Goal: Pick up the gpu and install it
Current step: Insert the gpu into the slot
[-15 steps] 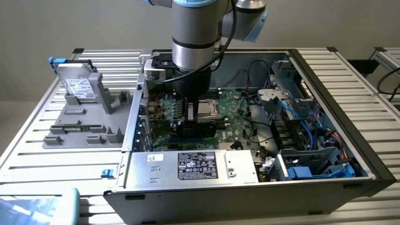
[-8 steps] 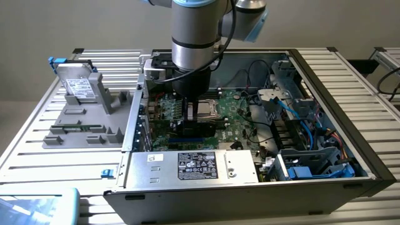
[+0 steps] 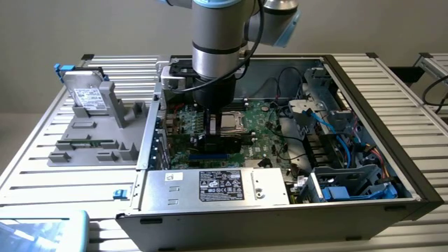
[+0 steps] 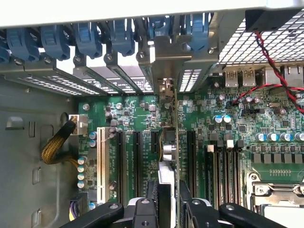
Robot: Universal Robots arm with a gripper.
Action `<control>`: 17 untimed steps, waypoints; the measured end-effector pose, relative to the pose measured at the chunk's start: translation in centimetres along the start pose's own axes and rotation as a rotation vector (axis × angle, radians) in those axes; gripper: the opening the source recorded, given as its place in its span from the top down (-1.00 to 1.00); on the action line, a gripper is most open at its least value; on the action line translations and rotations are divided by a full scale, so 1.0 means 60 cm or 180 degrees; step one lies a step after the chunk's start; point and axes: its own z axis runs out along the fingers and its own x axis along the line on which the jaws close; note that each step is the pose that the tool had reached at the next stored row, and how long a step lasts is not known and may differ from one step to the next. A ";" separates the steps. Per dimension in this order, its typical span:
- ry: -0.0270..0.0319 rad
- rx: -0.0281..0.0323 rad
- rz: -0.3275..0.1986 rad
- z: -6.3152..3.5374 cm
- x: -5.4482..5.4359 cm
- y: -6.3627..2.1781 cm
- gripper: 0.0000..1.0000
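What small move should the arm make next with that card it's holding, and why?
Probably a short, straight push down. The jaws are shut on the gpu, which stands on edge over the motherboard, parallel to the black slots and with its far end by the case's rear openings. Whether it is already seated cannot be told, so keep the push gentle.

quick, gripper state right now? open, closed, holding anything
gripper: closed on the gpu, holding it edge-on over the motherboard slots inside the case.
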 end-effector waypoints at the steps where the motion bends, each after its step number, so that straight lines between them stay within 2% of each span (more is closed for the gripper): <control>1: 0.0000 0.0000 0.0000 0.000 0.000 0.000 0.44; 8: 0.0001 0.0000 0.0000 0.000 -0.001 0.000 0.44; 12: -0.0006 0.0000 0.0000 0.000 -0.001 0.000 0.44; 17: -0.0036 0.0003 -0.0004 0.000 -0.001 0.001 0.44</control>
